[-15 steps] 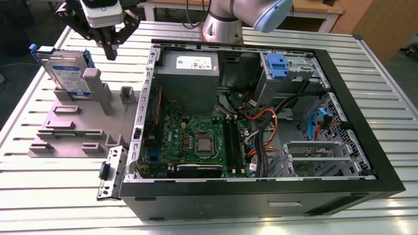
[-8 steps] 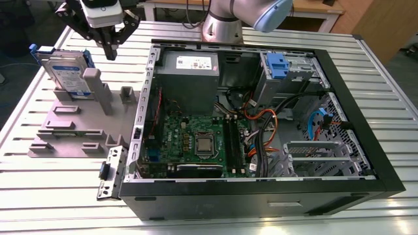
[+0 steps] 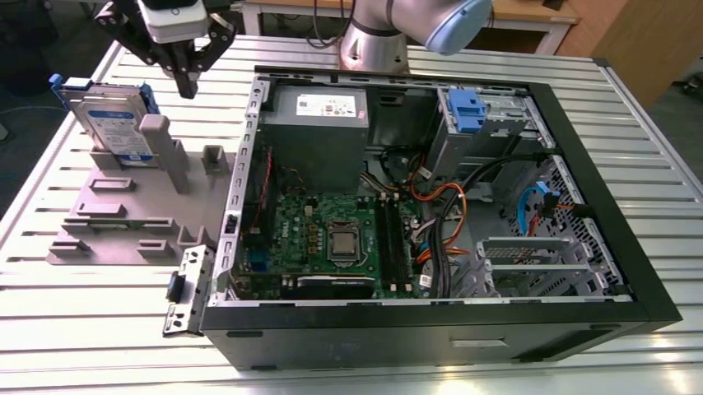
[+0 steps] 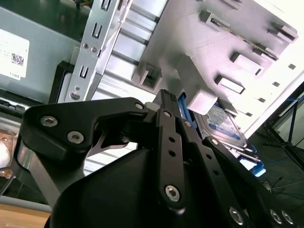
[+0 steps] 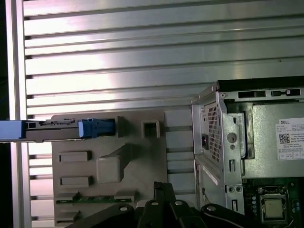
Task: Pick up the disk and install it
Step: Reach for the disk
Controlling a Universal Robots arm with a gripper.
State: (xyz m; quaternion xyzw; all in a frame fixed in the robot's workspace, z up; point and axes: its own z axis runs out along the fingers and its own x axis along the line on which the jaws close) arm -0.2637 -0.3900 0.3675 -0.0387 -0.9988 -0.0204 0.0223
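One disk stands edgewise in a grey holder, toward the exterior view's left of our fingers, which we see pressed together.

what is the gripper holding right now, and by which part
Nothing. The gripper is shut with nothing between its fingers, apart from the disk, which stands on edge in the grey holder.
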